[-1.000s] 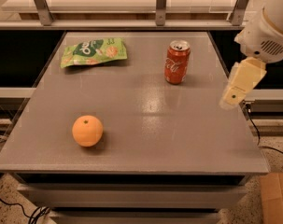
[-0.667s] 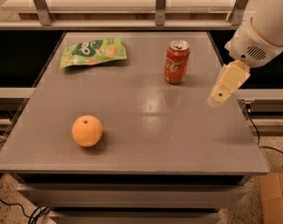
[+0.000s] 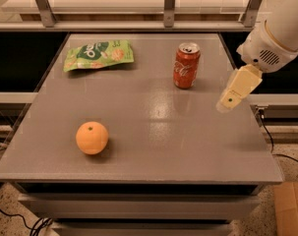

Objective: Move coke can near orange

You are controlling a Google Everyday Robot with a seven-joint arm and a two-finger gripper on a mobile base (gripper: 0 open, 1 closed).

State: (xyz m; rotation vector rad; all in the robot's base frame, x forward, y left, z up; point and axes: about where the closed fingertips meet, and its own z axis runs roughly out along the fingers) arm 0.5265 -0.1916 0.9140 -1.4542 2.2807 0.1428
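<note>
Standing near the desk's (image 3: 153,112) far right corner, the coke can (image 3: 187,66) is not yet grasped, well apart from the orange (image 3: 92,137) by the near left corner. The gripper (image 3: 233,93) hovers over the right edge; whether it is wide or narrow, I cannot tell.

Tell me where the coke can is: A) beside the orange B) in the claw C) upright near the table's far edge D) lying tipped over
C: the coke can stands upright at the back, far from the orange; the claw hovers apart on its right.
</note>
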